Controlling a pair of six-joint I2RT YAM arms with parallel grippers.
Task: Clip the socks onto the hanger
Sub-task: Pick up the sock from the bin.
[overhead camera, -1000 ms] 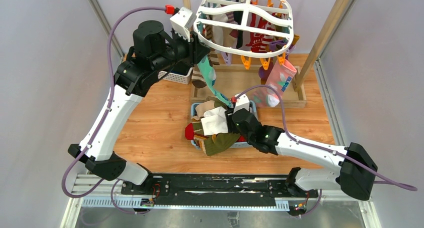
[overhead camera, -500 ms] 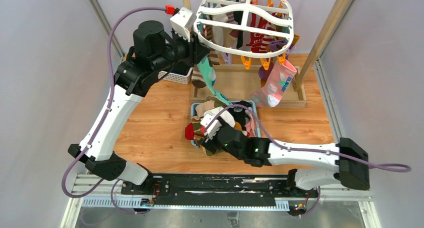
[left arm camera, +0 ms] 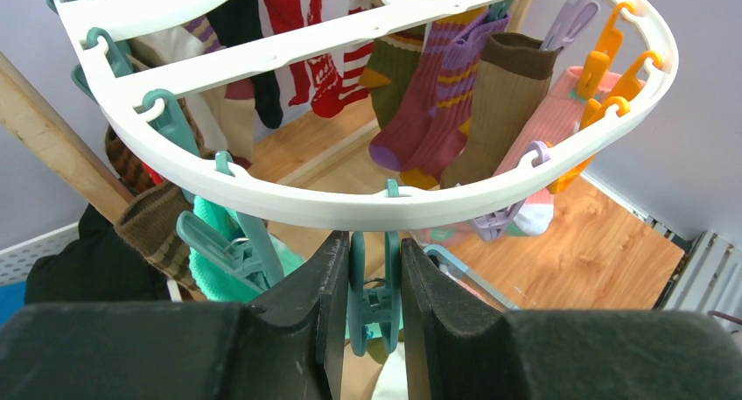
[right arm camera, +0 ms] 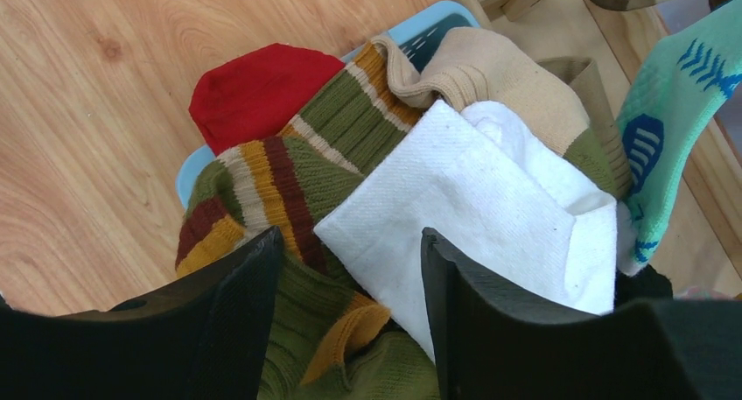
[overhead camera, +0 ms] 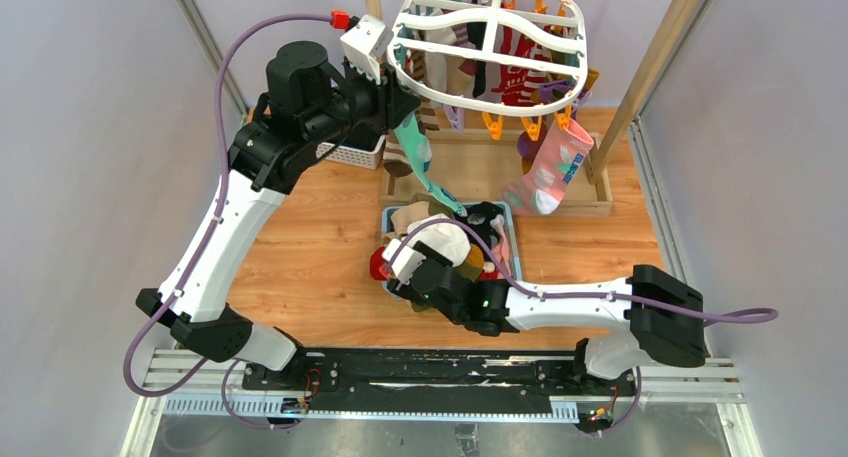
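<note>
The loose socks lie heaped in a shallow blue plastic basket (right arm camera: pixel 188 177) at the centre of the wooden table (overhead camera: pixel 300 267). On top are a white ribbed fabric sock (right arm camera: pixel 490 199), an olive sock with red and yellow stripes (right arm camera: pixel 289 172) and a plain red sock (right arm camera: pixel 258 89). The large white plastic oval hanger (left arm camera: pixel 367 207) hangs at the far side, with many socks already clipped to it.

The right gripper (right arm camera: pixel 348 242) hovers just above the pile, jaws apart, holding nothing. The left gripper (left arm camera: pixel 372 251) is clamped on a teal plastic clothespin (left arm camera: pixel 374 308) at the hanger's near rim. Whether the pin's mouth is open cannot be seen.

Hazards:
- The jaws straddle the overlap of the white and olive socks, so a descent here may take both.
- A shallow pinch on flat fabric may slip during the lift.
- The hanger hangs free. A push from either arm may swing it and pull the pin from the left grip.
- The hanging mint-green sock (right arm camera: pixel 674 94) reaches the basket and may snag.

Markings: no legible text or brand. The mint-green sock bears a blue printed pattern only.
</note>
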